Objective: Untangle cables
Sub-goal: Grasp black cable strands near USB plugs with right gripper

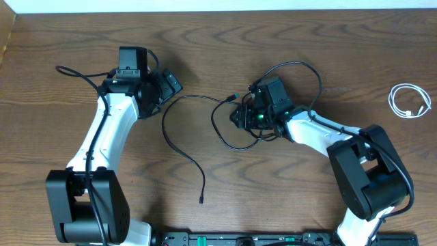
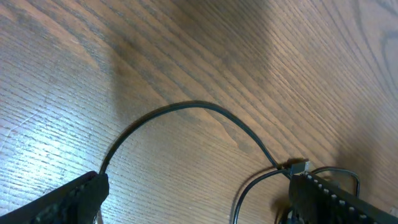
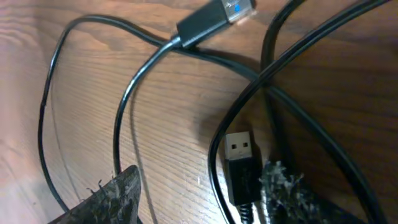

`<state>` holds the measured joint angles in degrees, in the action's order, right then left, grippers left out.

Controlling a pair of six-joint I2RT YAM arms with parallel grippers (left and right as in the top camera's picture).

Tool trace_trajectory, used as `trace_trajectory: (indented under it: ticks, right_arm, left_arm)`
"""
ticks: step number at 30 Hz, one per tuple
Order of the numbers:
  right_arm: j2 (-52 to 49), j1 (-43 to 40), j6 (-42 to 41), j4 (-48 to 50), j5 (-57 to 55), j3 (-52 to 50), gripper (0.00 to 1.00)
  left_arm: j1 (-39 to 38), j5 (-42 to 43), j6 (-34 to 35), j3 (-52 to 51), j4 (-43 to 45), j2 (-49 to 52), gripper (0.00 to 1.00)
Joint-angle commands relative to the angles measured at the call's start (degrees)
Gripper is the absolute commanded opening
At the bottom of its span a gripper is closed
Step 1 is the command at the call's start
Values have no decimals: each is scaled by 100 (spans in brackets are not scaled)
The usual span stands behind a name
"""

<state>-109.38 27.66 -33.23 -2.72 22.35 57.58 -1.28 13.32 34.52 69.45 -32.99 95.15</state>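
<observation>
Two black cables lie mid-table. One black cable [image 1: 166, 126] runs from a plug [image 1: 235, 96] left in an arc, then down to its end [image 1: 203, 198]. The second black cable [image 1: 225, 137] loops under my right gripper [image 1: 242, 117] and crosses the first. In the right wrist view the open gripper [image 3: 199, 196] is low over the crossing, with a USB plug [image 3: 239, 155] beside its right finger and another plug [image 3: 214, 20] beyond. My left gripper [image 1: 169, 85] is open and empty; its view [image 2: 199, 199] shows the cable arc [image 2: 186, 106]. The white cable [image 1: 410, 101] is coiled far right.
Thicker black cords rise from the arms: a loop above the right wrist [image 1: 300, 65] and one left of the left arm [image 1: 72, 70]. The table's far edge meets a white wall [image 1: 218, 5]. The arm bases stand at the front edge.
</observation>
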Motion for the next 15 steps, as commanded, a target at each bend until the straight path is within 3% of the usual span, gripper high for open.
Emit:
trace_trajectory:
  ticks: [1,5,15]
  right_arm:
    - [-111,20,-68,39,68,-22,60]
    - [-111,13,227,356,772,-22,64]
    - [-109,0,507,315,708,-20,68]
  left_arm:
    - [20,-76,-35,-76,-17,31,98]
    - [20,-76,-35,-76,-17,31,98]
    - [20,-76,-35,-76,-17,31,98]
